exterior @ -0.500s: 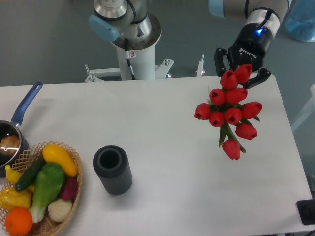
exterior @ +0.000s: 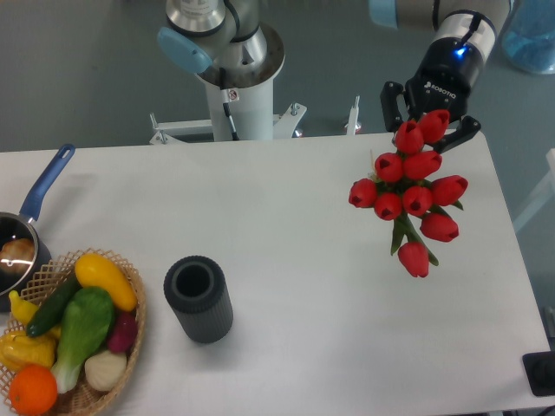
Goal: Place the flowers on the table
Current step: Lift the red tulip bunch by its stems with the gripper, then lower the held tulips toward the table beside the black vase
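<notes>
The flowers (exterior: 409,195) are a bunch of red tulip buds with green stems and leaves, at the right side of the view over the white table (exterior: 286,225). My gripper (exterior: 427,120) is at the table's far right edge, right behind the top buds. It is shut on the flowers and holds the bunch above the tabletop. The buds point toward the camera and hide the stems where the fingers grip them. One dark finger (exterior: 388,100) shows to the left of the top buds.
A dark ribbed cylinder vase (exterior: 199,298) stands upright at front centre-left. A wicker basket (exterior: 130,334) of vegetables and fruit is at the front left corner. A pot with a blue handle (exterior: 43,186) is at the left edge. The robot base (exterior: 232,78) is behind the table.
The gripper and the flowers have barely moved. Nothing else has moved.
</notes>
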Motion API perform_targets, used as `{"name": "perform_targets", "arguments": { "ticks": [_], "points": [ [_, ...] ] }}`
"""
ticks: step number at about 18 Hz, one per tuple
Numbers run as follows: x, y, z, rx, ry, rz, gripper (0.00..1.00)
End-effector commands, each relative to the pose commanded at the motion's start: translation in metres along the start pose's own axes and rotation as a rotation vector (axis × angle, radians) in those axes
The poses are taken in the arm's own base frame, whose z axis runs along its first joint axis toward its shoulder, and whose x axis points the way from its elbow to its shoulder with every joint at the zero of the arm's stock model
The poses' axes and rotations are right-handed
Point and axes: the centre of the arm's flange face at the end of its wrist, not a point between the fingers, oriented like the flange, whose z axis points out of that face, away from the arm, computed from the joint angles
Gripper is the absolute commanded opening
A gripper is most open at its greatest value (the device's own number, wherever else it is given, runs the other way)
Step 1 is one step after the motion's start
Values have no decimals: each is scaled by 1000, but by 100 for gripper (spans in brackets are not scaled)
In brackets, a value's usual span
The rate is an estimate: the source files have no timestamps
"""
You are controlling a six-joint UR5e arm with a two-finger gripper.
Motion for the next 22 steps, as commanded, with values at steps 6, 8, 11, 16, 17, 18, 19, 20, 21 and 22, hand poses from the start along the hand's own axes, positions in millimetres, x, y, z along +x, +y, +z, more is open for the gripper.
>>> {"name": "perform_targets", "arguments": {
  "ticks": [6,8,11,16,17,18,19,20,21,22],
  "points": [
    [-5,-2,-10,-134,-77,70,23],
    [-6,3,-10,-239,-118,95,23],
    [-5,7,-5,-350,-151,108,23],
    [-5,18,15,-538,-183,131,23],
    [-5,27,26,-572,-171,130,23],
    [-7,36,34,-606,-163,127,23],
    [-9,41,40,-642,-163,131,23],
    [-12,49,50,-682,-157,132,23],
    [-14,59,62,-727,-147,134,23],
    [-16,73,77,-776,-130,136,23]
  ]
}}
